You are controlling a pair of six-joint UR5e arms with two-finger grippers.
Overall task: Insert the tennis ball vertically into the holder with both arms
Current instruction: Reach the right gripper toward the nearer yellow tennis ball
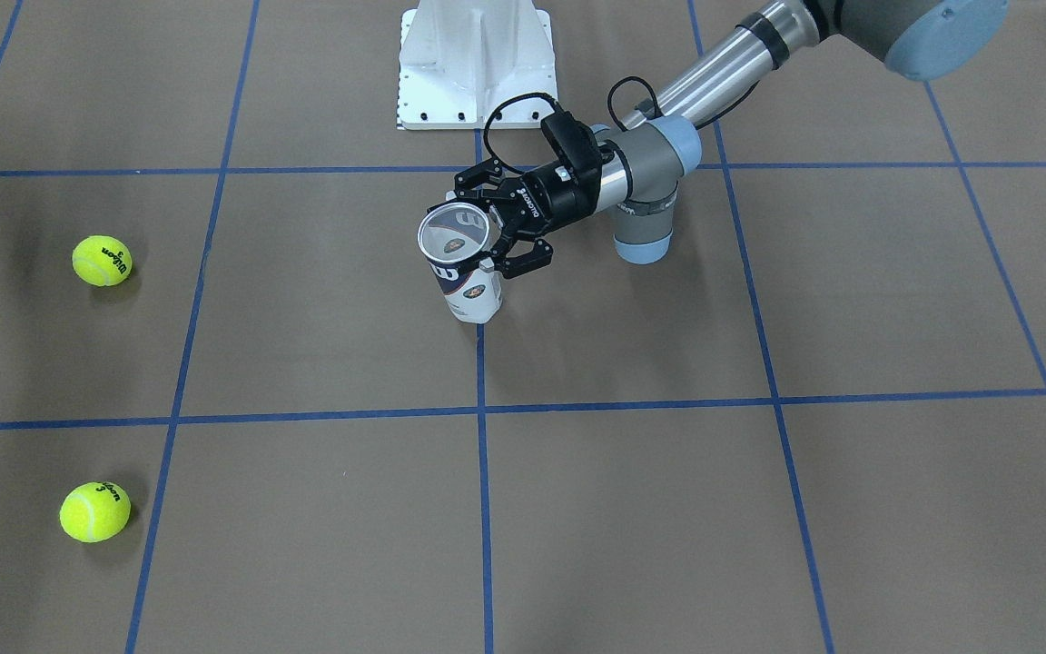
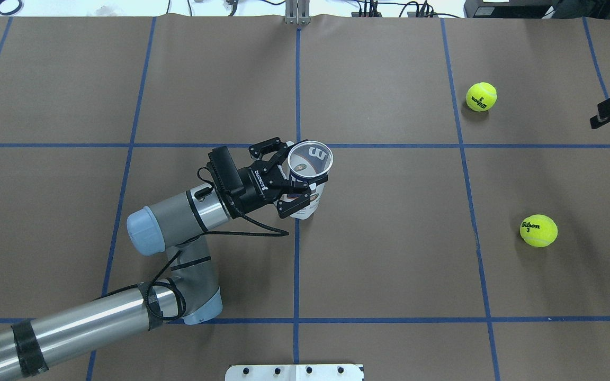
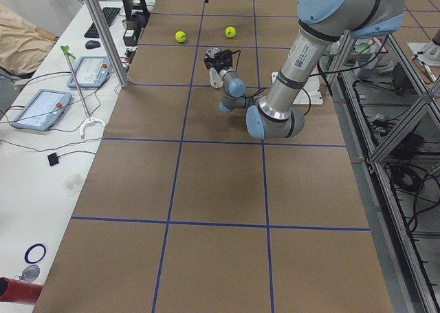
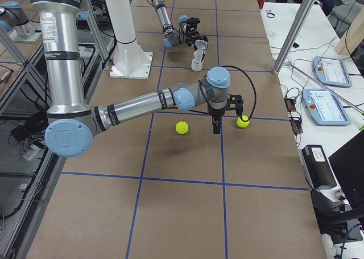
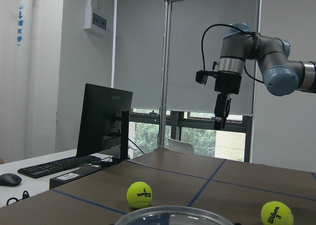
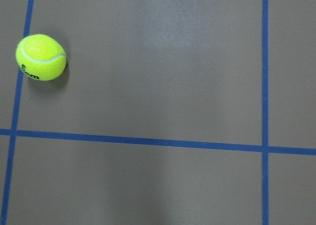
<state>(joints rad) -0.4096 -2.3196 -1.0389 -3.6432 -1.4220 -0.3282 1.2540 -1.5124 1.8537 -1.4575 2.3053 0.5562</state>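
The right gripper is too small in the left wrist view to judge the gap between its fingers, and the overhead view's edge cuts it off. Of the holder, only the rim shows in that wrist view.

A brown paper-covered surface, ruled into squares by blue tape, fills most views. Along one side runs a white desk carrying two tablets, a keyboard, a mouse and a dark monitor. Beyond it, grey roller blinds hang over windows that show green trees in daylight. Aluminium posts rise at the desk's edge.
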